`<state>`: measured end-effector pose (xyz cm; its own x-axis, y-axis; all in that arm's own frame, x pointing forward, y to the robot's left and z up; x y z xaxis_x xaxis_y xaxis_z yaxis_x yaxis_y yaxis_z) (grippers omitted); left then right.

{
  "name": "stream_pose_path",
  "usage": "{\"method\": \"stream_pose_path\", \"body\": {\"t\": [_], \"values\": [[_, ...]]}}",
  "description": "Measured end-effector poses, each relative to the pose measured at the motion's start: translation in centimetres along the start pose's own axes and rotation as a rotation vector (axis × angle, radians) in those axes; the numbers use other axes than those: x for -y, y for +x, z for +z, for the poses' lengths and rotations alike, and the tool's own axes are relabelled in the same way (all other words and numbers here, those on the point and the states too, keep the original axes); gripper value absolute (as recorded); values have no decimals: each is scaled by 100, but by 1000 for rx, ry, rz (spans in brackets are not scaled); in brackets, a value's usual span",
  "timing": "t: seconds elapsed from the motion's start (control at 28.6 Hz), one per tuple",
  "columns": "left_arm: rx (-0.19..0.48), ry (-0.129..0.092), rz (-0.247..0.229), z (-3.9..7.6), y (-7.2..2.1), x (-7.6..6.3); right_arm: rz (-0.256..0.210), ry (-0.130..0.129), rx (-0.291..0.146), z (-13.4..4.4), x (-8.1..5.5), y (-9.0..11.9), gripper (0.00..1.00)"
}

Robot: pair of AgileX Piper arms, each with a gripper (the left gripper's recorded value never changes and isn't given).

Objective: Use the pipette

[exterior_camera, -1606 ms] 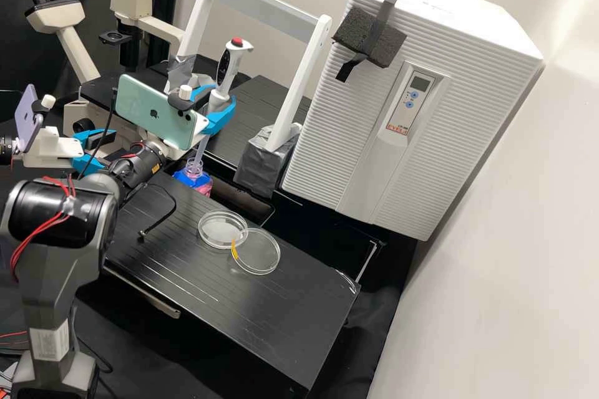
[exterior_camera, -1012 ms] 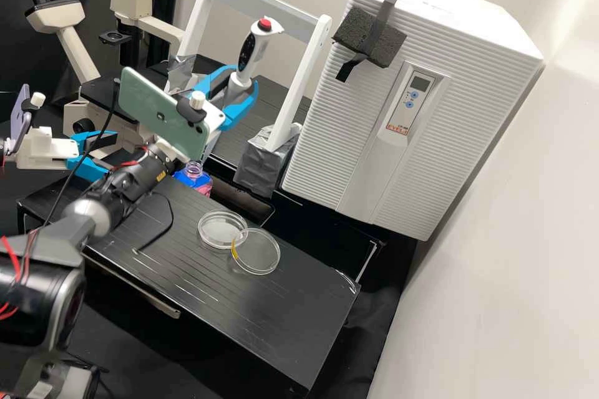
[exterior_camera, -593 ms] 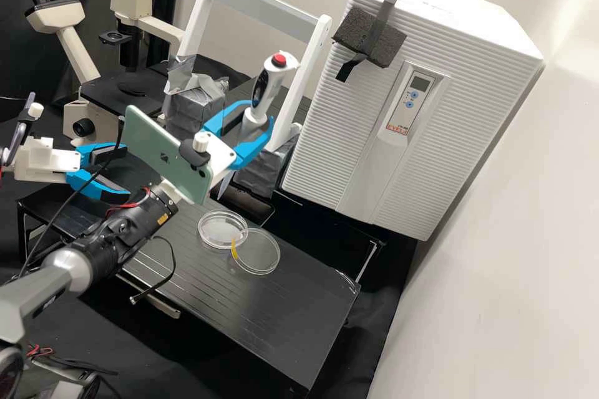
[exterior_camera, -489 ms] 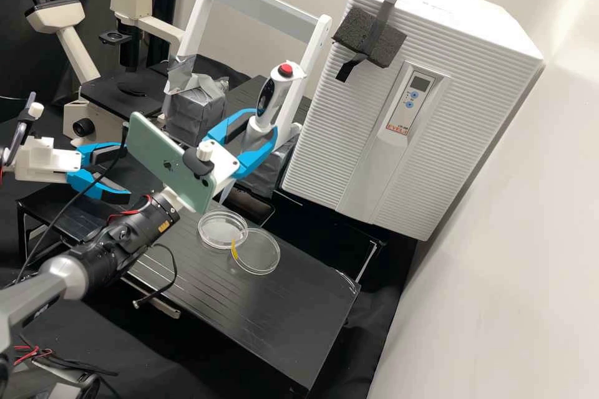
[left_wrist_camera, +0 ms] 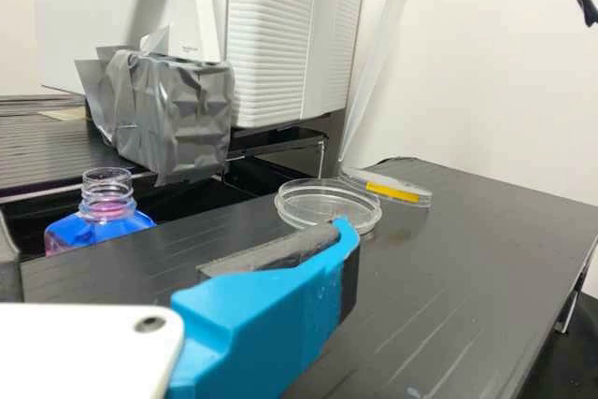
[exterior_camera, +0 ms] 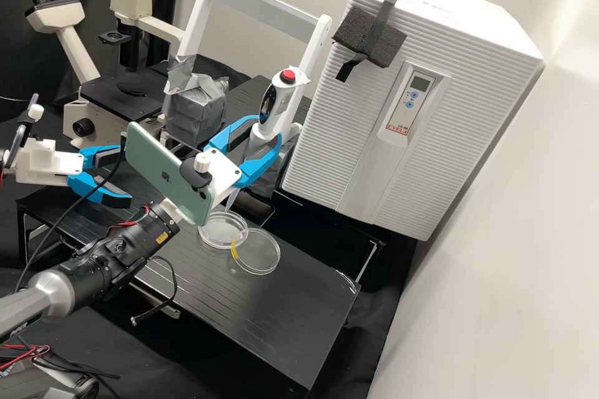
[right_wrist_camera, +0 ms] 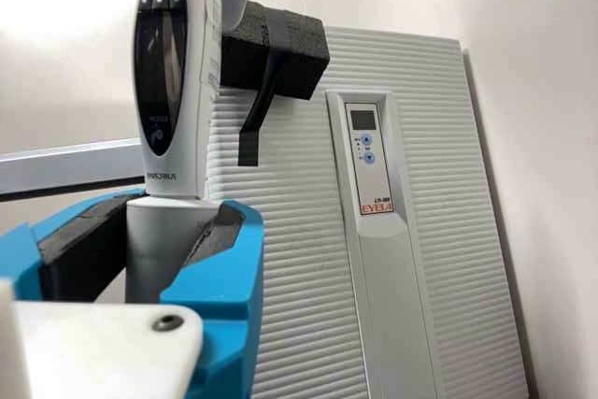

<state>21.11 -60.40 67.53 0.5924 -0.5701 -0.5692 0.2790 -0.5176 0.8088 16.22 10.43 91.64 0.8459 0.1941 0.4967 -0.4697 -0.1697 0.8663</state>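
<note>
Centre frame, the right gripper (exterior_camera: 249, 153) clamps the pipette (exterior_camera: 274, 103) nearly upright, its tip just above the clear dish (exterior_camera: 221, 227). At far left, the left gripper (exterior_camera: 103, 171) gapes, empty.

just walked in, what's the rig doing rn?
The right gripper is shut on a white electronic pipette with a red top button, holding it upright with its clear tip just above an open clear petri dish on the black bench. The dish's clear lid with a yellow strip lies right beside it. The left gripper is open and empty, off to the side. An uncapped clear bottle of pink liquid stands nearby.
</note>
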Motion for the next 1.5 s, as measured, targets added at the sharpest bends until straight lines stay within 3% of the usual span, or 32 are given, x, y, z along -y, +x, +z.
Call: {"method": "stream_pose_path", "body": {"t": [0.52,0.63,0.87,1.12,1.19,1.29,1.5], "values": [[-2,-1,1,-4,0,-2,-13,-3,11,33,25,-28,0],[-16,0,11,-42,-12,-31,-24,11,11,27,49,-33,0],[-78,18,112,-194,-141,-318,-79,27,-34,-112,153,84,0],[-154,49,249,-356,-249,-738,-103,34,-116,-448,245,526,0],[-170,62,286,-393,-276,-856,-121,22,-135,-524,277,657,0],[-186,82,336,-435,-288,-1027,-185,6,-150,-648,362,903,0],[-223,99,350,-487,-237,-1248,-304,-51,-159,-825,533,1332,0]]}}
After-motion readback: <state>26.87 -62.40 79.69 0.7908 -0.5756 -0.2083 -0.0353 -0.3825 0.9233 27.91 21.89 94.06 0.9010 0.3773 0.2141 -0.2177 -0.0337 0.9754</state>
